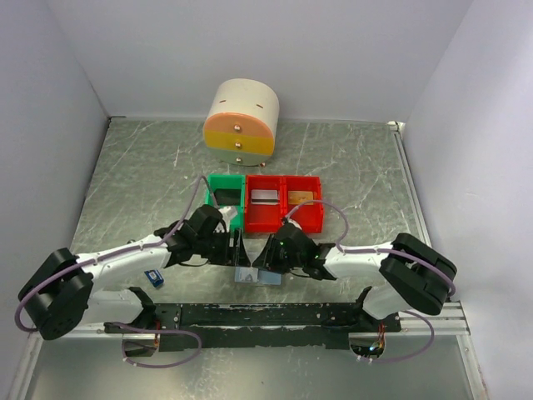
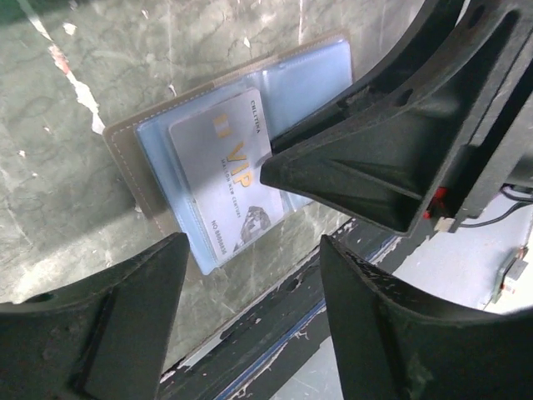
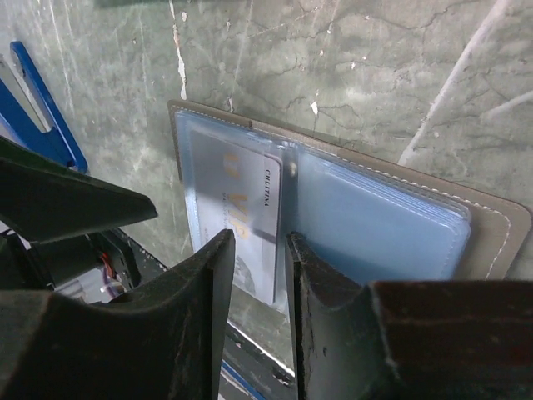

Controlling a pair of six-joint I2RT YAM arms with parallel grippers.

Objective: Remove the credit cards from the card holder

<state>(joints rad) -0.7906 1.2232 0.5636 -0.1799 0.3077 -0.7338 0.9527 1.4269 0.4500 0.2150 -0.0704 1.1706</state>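
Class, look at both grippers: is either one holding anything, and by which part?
Left gripper: nothing, jaws wide open. Right gripper: cannot be told; its jaws, slightly apart, straddle the card's long edge at the holder's fold.

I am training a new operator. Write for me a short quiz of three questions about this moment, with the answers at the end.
1. True or false: the flat grey-brown folding card holder lies open on the grey marbled table.
2. Where is the pale silvery plastic VIP card?
A) lying on the open holder, within its edges
B) inside a red bin
C) lifted high in the air
3. Fill in: the ___ gripper has its fingertips down at that card's edge, while the left gripper hovers above with its fingers wide apart.

Key: 1 true; 2 A; 3 right gripper.
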